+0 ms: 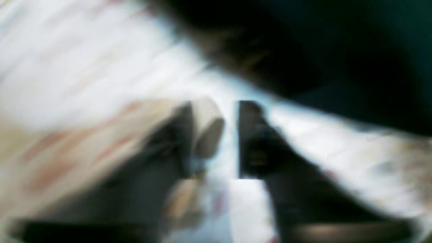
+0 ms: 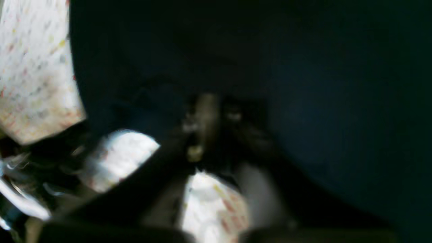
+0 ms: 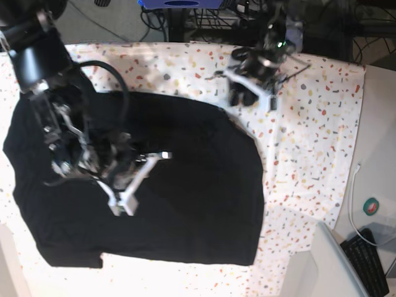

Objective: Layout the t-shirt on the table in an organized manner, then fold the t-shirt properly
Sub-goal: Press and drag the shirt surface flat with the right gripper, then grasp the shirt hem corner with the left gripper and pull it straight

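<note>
The black t-shirt (image 3: pixel 198 185) lies spread over the left half of the speckled table (image 3: pixel 309 124), one corner near the back centre. My right gripper (image 3: pixel 127 192) hangs low over the shirt's middle. In the right wrist view its fingers stand together, so the right gripper (image 2: pixel 216 125) is shut against the dark t-shirt (image 2: pixel 337 101); whether cloth is pinched I cannot tell. My left gripper (image 3: pixel 244 96) is just past the shirt's back right corner. In the blurred left wrist view the left gripper (image 1: pixel 230 135) shows a narrow gap with bare table (image 1: pixel 84 67) behind it and the t-shirt (image 1: pixel 337 50) beyond.
A plain grey-white surface (image 3: pixel 377 154) borders the table on the right, with a white cable (image 3: pixel 352 198), a green tape roll (image 3: pixel 371 206) and a black keyboard (image 3: pixel 371 260). Cables and stands (image 3: pixel 204 18) crowd the far edge.
</note>
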Tool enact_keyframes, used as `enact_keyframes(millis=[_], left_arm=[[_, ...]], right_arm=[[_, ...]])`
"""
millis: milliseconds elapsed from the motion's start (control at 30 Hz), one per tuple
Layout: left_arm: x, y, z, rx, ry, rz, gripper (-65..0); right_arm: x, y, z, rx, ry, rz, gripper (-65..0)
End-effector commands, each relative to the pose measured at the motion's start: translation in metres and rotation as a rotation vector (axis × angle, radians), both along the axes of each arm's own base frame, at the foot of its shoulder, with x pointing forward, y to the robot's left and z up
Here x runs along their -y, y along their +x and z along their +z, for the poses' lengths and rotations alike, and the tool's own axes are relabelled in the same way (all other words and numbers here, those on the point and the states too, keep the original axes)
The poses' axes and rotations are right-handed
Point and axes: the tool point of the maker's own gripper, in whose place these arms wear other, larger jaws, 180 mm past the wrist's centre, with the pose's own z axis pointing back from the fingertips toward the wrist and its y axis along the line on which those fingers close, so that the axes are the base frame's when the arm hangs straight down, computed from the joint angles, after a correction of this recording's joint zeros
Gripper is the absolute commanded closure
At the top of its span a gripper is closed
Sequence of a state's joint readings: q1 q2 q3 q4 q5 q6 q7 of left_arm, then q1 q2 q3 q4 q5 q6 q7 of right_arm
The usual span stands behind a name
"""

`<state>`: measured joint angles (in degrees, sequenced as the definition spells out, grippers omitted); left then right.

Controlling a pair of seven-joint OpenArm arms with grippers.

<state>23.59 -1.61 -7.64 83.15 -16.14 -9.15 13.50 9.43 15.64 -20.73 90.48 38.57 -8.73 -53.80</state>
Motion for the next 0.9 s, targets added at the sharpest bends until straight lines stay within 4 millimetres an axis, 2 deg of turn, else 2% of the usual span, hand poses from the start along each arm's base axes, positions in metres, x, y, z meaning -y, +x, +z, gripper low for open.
enact_keyframes(millis=[0,100,167,267,333,400,433,500,567,633,733,767,867], left_arm=[[-0.019,0.014,0.021,0.080,0.031,0.032,0.0],[-0.055,0.013,0.040,0.116,0.111,0.054,0.0],[-0.071,0.014,0.044,0.097,0.208,0.027,0.0],[-0.084,0.018,0.042,0.057,0.313,0.011,0.0],[-0.085,0.025,0.042,0.050,0.325,0.008,0.0],[-0.084,0.035,0.047,0.057,0.316,0.013,0.0],[-0.083,0.044,0.058,0.082,0.316,0.012,0.0],[-0.079,0.066,0.089,0.137,0.329,0.007,0.0],[-0.076,0.095,0.136,0.214,0.348,0.007,0.0],[-0.074,0.118,0.176,0.272,0.361,0.014,0.0],[-0.069,0.151,0.229,0.341,0.365,0.025,0.0],[-0.069,0.161,0.242,0.357,0.359,0.034,0.0],[-0.073,0.177,0.270,0.418,0.363,0.054,0.0]], right_arm=[[0.015,-0.001,0.003,0.026,-0.003,-0.036,0.0],[0.072,-0.019,-0.009,0.059,-0.033,-0.185,0.0],[0.102,-0.032,-0.016,0.068,-0.067,-0.248,0.0],[0.122,-0.041,-0.026,0.068,-0.100,-0.282,0.0],[0.128,-0.044,-0.034,0.046,-0.112,-0.296,0.0],[0.131,-0.041,-0.032,0.054,-0.112,-0.301,0.0],[0.129,-0.037,-0.024,0.077,-0.111,-0.291,0.0],[0.133,-0.020,0.011,0.160,-0.131,-0.247,0.0],[0.128,-0.001,0.053,0.242,-0.143,-0.192,0.0],[0.135,0.020,0.096,0.327,-0.147,-0.198,0.0],[0.164,0.048,0.151,0.423,-0.163,-0.265,0.0],[0.178,0.056,0.164,0.450,-0.190,-0.277,0.0],[0.202,0.065,0.192,0.533,-0.262,-0.265,0.0]])
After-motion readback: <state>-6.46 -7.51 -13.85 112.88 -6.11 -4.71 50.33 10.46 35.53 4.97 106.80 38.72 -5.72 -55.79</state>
